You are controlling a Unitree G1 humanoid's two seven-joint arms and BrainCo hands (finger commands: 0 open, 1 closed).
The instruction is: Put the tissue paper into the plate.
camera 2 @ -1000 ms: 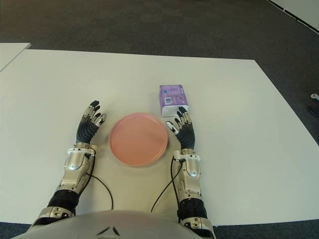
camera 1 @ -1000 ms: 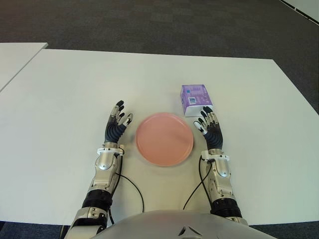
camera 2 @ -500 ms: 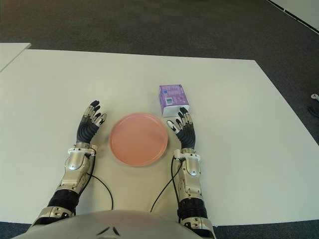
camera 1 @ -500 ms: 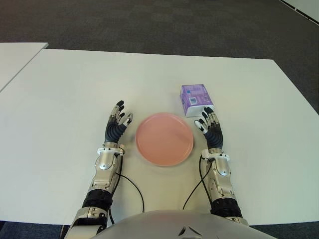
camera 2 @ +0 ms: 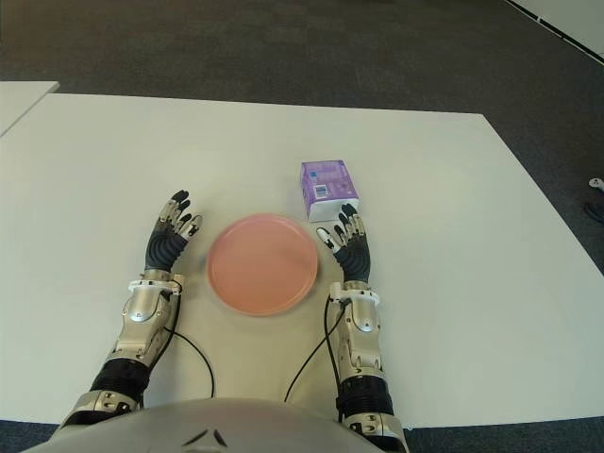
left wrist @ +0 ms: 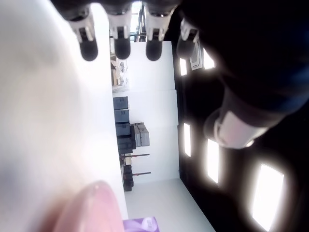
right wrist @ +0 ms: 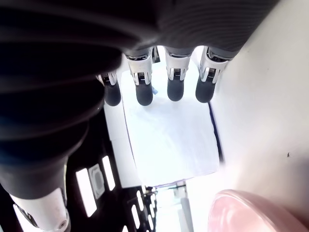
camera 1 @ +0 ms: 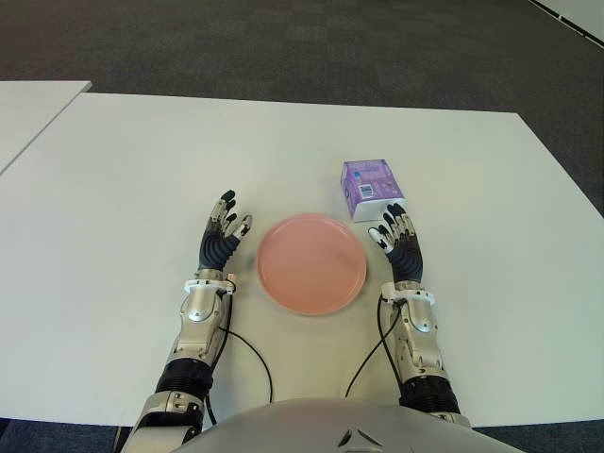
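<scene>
A purple and white tissue pack lies on the white table, just beyond and right of the pink plate. My right hand shows right of the plate with its fingers straight and spread, fingertips just short of the pack's near side; in the right wrist view the pack lies beyond the fingertips and nothing is held. My left hand shows left of the plate, fingers spread and holding nothing. The plate holds nothing.
A second white table's corner shows at the far left. Dark carpet lies beyond the table's far edge. Black cables run from both wrists along the table near my body.
My right hand has stayed about where it was, by the tissue pack. The left hand, the pack and the plate have stayed where they were.
</scene>
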